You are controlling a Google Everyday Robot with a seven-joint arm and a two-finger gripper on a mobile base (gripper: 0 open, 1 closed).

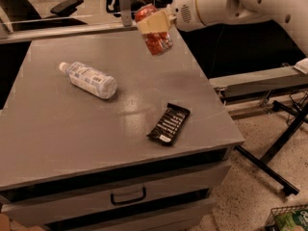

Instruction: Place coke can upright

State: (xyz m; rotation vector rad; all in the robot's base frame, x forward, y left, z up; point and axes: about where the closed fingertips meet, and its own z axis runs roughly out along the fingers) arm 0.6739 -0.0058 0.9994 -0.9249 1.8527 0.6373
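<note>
A clear water bottle (88, 79) is lying on its side at the left of the grey table (57, 129), its white cap pointing toward the far left corner.

Further right, over the far edge of the table, the coke can (159, 42) is hanging in the air, well clear of the surface. It is tilting, with its top leaning up and to the left and its bottom end pointing down and to the right. The gripper (154, 24) is clenching it, with the tan fingers (155, 22) wrapping across the can's upper half, so that the red lower half is sticking out below them and a little of the top is showing above. The can is sitting to the left of the wrist, which is reaching in from the right.

On the table to the right of centre, a black snack bar (169, 123) is lying flat near the front edge, well apart from the bottle and below the raised can.

The white arm (226, 4) is stretching across the upper right. A basket (287, 219) is resting on the floor at the bottom right.
</note>
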